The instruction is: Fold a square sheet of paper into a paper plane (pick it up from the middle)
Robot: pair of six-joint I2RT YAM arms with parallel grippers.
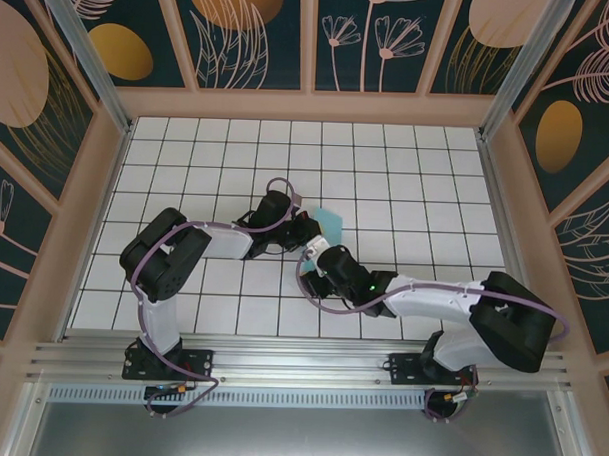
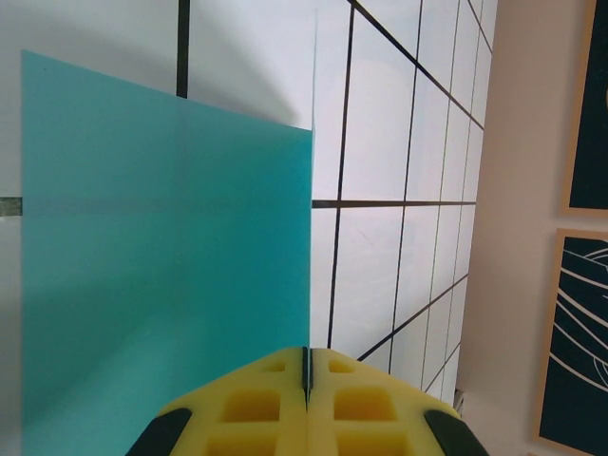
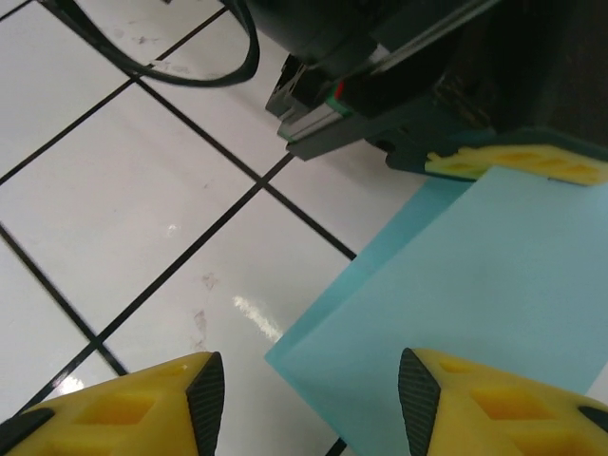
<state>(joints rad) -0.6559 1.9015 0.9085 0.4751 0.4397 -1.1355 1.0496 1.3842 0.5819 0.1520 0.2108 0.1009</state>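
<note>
Left claw [image 2: 306, 359] pinches the sheet [image 2: 161, 266]; right claw [image 3: 311, 382] gapes.

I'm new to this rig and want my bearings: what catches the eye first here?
The turquoise paper stands out at the middle of the white grid table. The left gripper is shut on its edge. The right gripper is open, with a corner of the paper between its fingers.

left gripper [image 2: 306, 366] clamped; right gripper [image 3: 312, 380] parted (arms bent inward)
</note>
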